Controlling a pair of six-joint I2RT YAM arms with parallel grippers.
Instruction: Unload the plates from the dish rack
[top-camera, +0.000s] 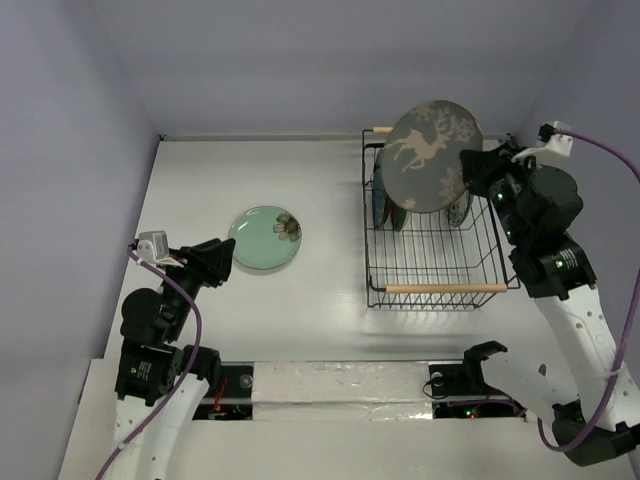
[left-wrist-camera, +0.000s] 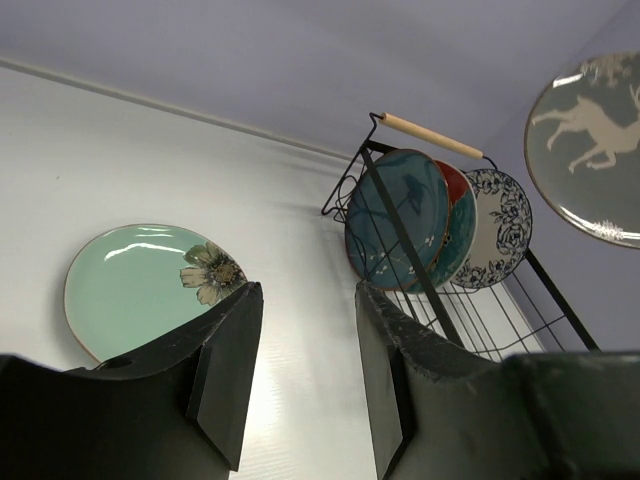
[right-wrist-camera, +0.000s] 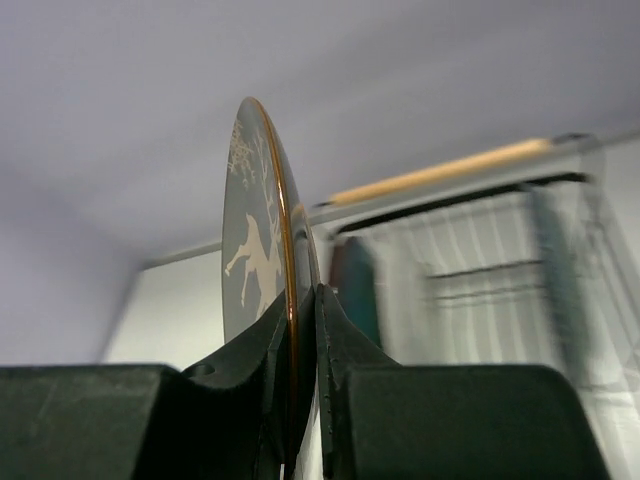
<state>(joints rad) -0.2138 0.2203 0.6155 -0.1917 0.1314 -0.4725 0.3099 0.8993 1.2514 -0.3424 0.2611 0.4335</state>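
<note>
While black wire dish rack (top-camera: 445, 288) holds three round patterned plates (left-wrist-camera: 395, 215), right gripper (right-wrist-camera: 300, 310) clamps grey deer plate (top-camera: 425, 150) above rack; left gripper (left-wrist-camera: 305, 330) fingers apart

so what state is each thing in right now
dish rack, holds three plates
grey deer plate, held above the rack by right pincer
pale green plate, flat on the table
dark teal plate, standing in rack
red plate, standing in rack
white-blue floral plate, standing in rack
left pincer, open, empty
right pincer, shut on grey deer plate
</note>
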